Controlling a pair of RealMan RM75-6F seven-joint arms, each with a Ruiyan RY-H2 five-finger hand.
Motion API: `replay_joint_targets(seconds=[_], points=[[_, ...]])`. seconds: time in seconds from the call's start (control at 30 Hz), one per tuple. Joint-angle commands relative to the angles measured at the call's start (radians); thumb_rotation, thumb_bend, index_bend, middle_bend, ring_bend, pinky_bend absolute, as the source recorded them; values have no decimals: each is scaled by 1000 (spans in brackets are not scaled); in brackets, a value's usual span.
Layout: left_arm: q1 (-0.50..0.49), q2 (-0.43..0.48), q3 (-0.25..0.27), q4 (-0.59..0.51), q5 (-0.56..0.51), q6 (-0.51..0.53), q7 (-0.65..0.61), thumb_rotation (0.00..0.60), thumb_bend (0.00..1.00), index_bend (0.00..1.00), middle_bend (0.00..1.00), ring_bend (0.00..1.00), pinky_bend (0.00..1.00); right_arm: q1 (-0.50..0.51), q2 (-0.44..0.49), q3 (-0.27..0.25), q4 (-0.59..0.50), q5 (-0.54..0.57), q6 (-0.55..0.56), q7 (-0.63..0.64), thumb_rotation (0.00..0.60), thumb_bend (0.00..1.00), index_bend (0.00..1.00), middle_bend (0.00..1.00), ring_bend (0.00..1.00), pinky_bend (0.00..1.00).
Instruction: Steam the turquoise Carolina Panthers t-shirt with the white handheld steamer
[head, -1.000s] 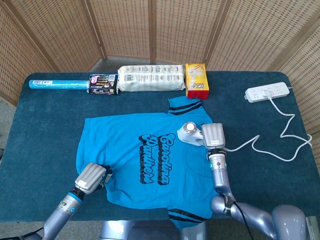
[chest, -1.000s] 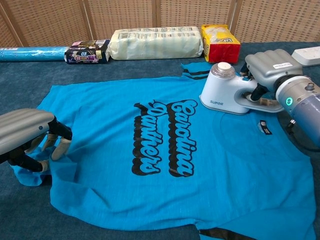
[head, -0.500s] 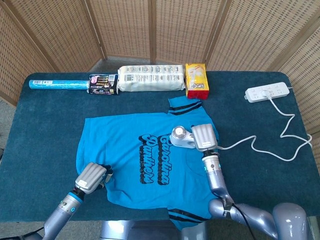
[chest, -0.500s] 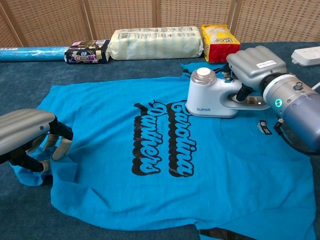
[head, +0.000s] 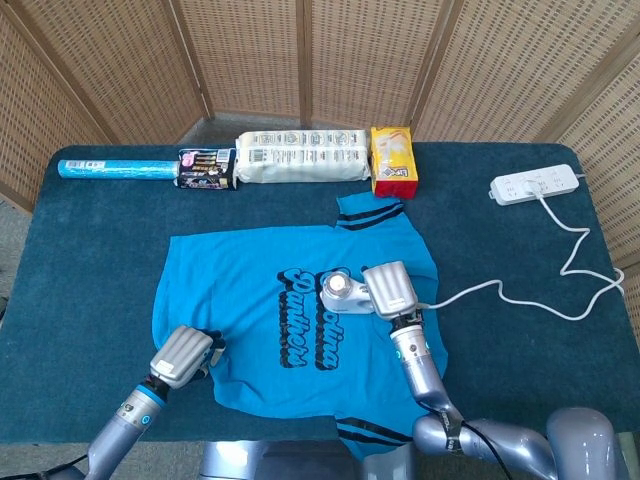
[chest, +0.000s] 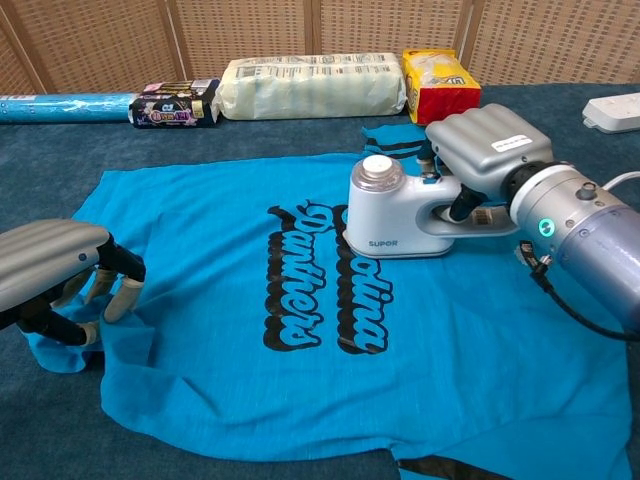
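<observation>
Right hand (chest: 487, 150) grips the steamer (chest: 395, 208) over the lettering; left hand (chest: 55, 275), at 8 o'clock, pins the t-shirt (chest: 230, 330) taut.

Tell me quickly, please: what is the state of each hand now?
Left hand: fingers press the edge of the t-shirt onto the table.
Right hand: closed, holding the steamer on the shirt's lettering.
</observation>
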Motion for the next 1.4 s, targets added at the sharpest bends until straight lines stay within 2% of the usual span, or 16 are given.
replay_joint_targets(seconds=[0.03, 0.47, 1.03, 1.4], points=[[1, 1, 1, 1, -1, 1, 0, 600, 414, 719, 693, 646, 718, -1, 0, 7, 13, 9, -2, 4, 600, 360, 722, 769, 837, 741], [-1, -2, 0, 0, 0, -2, 5, 600, 413, 719, 693, 646, 718, -21, 0, 21, 89, 47, -15, 49, 600, 359, 722, 769, 835, 737], [6, 3, 3, 6, 2, 7, -12, 600, 414, 719, 693, 646, 718, 1, -30, 15, 57, 22, -17, 36, 600, 360, 722, 769, 835, 738], [3, 0, 3, 4, 9, 5, -5, 600, 413, 719, 693, 646, 718, -42, 25, 2, 39, 24, 13, 45, 600, 359, 722, 769, 835, 738]])
